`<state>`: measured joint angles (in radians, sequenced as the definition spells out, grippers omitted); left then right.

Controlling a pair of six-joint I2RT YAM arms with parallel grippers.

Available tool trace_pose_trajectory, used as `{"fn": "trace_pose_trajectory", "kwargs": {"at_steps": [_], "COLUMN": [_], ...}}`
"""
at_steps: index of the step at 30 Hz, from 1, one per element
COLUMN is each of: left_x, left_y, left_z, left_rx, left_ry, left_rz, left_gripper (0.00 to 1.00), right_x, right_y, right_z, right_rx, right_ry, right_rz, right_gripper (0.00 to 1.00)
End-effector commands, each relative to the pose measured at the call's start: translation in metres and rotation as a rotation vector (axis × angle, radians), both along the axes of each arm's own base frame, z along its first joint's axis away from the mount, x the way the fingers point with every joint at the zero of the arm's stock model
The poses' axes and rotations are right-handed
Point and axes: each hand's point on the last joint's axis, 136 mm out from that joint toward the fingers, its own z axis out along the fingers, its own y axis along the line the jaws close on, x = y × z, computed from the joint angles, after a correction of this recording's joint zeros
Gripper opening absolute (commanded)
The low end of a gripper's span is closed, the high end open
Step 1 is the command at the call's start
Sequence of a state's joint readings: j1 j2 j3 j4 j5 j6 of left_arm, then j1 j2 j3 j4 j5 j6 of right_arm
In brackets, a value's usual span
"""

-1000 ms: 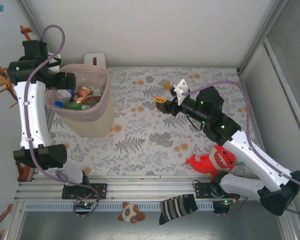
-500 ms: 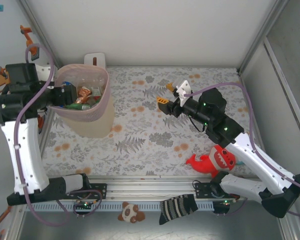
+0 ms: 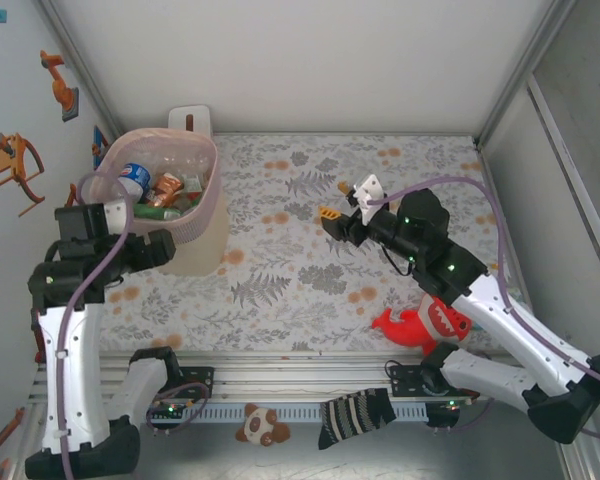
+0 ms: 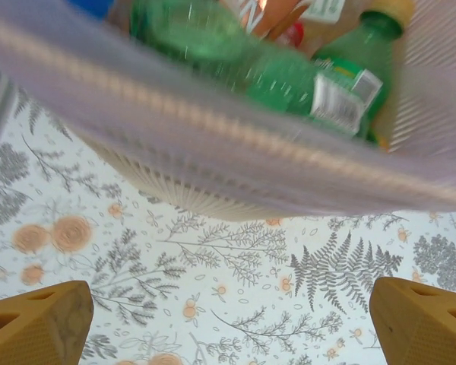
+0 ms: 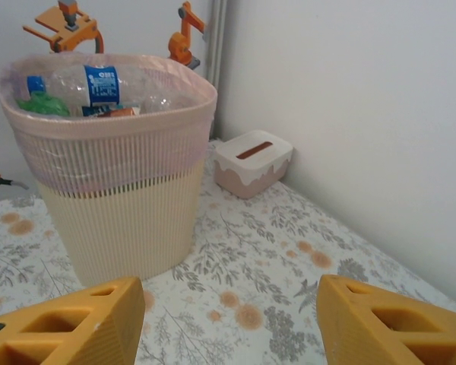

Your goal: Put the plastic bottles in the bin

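The bin (image 3: 206, 240) stands at the far left of the table, pale pink above and cream below. Several plastic bottles lie inside it, among them a clear one with a blue label (image 3: 132, 177). My left gripper (image 3: 168, 247) hangs at the bin's near-left side. In the left wrist view my left gripper (image 4: 232, 323) is open and empty, with the bin's rim (image 4: 213, 129) and a green bottle (image 4: 289, 76) just above it. My right gripper (image 3: 335, 200) hovers over mid-table, facing the bin. In the right wrist view my right gripper (image 5: 228, 319) is open with nothing between its fingers, and the bin (image 5: 114, 198) shows the blue-labelled bottle (image 5: 91, 82).
A small white box with a brown slot (image 3: 188, 119) (image 5: 254, 160) sits behind the bin against the back wall. A red plush toy (image 3: 427, 322) lies near the right arm's base. A striped sock (image 3: 355, 415) and a small plush (image 3: 261, 425) rest on the front rail.
My left arm drew back from over the bin toward the near side, and its jaws widened. A blue-labelled bottle now shows in the bin. The right gripper shifted slightly nearer.
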<state>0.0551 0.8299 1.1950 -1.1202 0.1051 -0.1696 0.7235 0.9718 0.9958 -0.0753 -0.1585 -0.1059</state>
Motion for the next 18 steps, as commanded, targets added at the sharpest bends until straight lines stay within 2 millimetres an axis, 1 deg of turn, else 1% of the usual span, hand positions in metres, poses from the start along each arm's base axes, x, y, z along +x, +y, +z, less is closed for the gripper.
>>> {"fn": "trace_pose_trajectory", "kwargs": {"at_steps": [1,2,5,6,8,10,12,13,14,15,18], "left_x": [0.012,0.013,0.02,0.022,0.029,0.035,0.039,0.041,0.043,0.047,0.058], "left_y": [-0.001,0.0,0.004,0.005,0.007,0.01,0.016,0.019,0.022,0.024,0.025], "left_z": [-0.005,-0.014,-0.044,-0.056,-0.072,-0.088,-0.099,-0.105,-0.108,-0.111,-0.118], "left_rx": [-0.077,-0.086,-0.096,-0.1,-0.107,-0.096,-0.058,-0.034,-0.016,0.001,0.043], "left_ry": [-0.117,-0.121,-0.134,-0.134,-0.153,-0.169,-0.174,-0.174,-0.181,-0.194,-0.228], "left_rz": [0.072,0.085,0.126,0.14,0.157,0.167,0.189,0.197,0.206,0.206,0.195], "left_gripper": [0.94,0.94,0.94,0.95,0.96,0.98,1.0,0.98,0.97,0.97,0.97], "right_x": [-0.001,0.0,0.007,0.01,0.017,0.023,0.028,0.03,0.031,0.033,0.037], "right_y": [-0.018,-0.023,-0.042,-0.051,-0.07,-0.091,-0.113,-0.125,-0.136,-0.148,-0.184], "right_z": [-0.004,-0.009,-0.032,-0.042,-0.064,-0.086,-0.106,-0.112,-0.121,-0.127,-0.15], "right_rx": [-0.009,-0.018,-0.055,-0.07,-0.11,-0.145,-0.173,-0.173,-0.175,-0.164,-0.13], "right_ry": [-0.008,-0.004,0.017,0.024,0.042,0.063,0.086,0.094,0.103,0.111,0.153], "right_rz": [-0.082,-0.108,-0.215,-0.267,-0.369,-0.48,-0.576,-0.63,-0.678,-0.731,-0.866], "right_gripper": [0.62,0.62,0.63,0.64,0.66,0.7,0.76,0.8,0.92,0.99,0.99]}}
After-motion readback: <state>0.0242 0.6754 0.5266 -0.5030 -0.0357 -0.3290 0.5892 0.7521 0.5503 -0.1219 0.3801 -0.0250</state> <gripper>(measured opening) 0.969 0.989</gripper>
